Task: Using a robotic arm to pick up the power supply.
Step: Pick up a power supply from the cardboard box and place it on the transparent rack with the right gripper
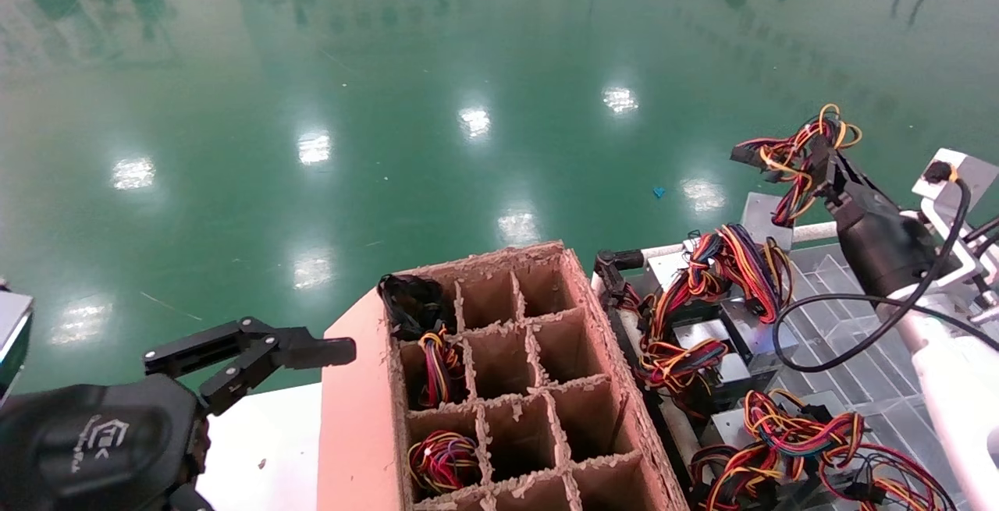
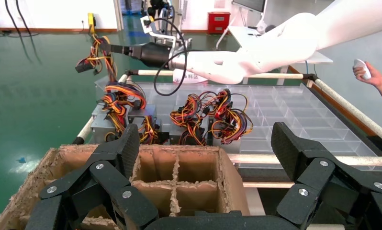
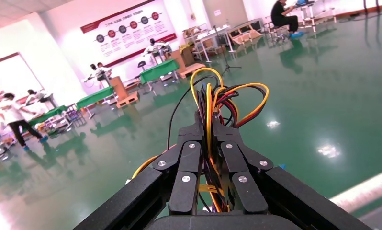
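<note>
Right black two-finger tool [image 1: 819, 154] is raised above the far edge of the clear plastic ridged tray [image 1: 866, 386], fingers pressed together on a bundle of yellow, orange, red and black wires [image 1: 788, 154]. In the right wrist view the same wires [image 3: 213, 110] run up between the closed fingertips [image 3: 198, 134] and loop above them. The wires hang down toward a small silver-grey rectangular metal power supply [image 1: 761, 218] just below the tool, near the tray's far rim; whether that box is off the tray I cannot tell. More silver-grey boxes with wire bundles [image 1: 702, 339] sit in the tray's near compartments. White-tubed right arm [image 1: 948, 370] with black wrist housing reaches across the tray.

Left black tool [image 1: 250, 355] is parked low beside the brown divided cardboard carton [image 1: 507, 386], fingers spread wide. In the left wrist view its open fingers [image 2: 127, 148] frame the carton [image 2: 179, 177]. Some carton cells hold wire bundles [image 1: 441, 456]. A person's hand with a white remote [image 2: 366, 72] shows at the far side. Glossy green floor [image 1: 390, 105] lies beyond.
</note>
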`<state>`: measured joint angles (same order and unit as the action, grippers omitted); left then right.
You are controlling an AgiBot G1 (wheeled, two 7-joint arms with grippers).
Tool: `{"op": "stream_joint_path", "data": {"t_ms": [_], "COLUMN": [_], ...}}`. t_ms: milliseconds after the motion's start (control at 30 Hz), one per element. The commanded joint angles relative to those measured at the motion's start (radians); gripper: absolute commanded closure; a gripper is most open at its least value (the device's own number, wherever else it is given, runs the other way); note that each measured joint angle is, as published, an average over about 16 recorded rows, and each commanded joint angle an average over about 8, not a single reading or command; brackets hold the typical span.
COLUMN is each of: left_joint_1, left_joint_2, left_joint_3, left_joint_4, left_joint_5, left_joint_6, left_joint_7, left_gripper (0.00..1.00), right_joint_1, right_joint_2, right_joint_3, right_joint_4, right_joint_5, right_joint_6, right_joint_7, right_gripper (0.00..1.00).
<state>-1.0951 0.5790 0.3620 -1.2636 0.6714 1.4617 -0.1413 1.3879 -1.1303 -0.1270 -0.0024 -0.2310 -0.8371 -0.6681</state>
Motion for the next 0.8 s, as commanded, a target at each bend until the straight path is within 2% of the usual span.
{"op": "stream_joint_path", "data": {"t_ms": [33,800], "left_joint_1": [0.000,0.000], "left_joint_2": [0.000,0.000], "left_joint_3": [0.000,0.000], "left_joint_4": [0.000,0.000], "left_joint_5": [0.000,0.000], "left_joint_6": [0.000,0.000], "left_joint_7": [0.000,0.000], "left_gripper": [0.00,0.00], "right_joint_1": [-0.008,-0.077], "right_joint_2": [-0.004,-0.064], "right_joint_3": [0.009,0.074], "right_joint_4": [-0.001,0.006], "right_joint_5": [0.013,0.107], "right_joint_6": [-0.001,-0.086], "right_joint_7": [-0.011,-0.073], "right_gripper": [1.00,1.00]}}
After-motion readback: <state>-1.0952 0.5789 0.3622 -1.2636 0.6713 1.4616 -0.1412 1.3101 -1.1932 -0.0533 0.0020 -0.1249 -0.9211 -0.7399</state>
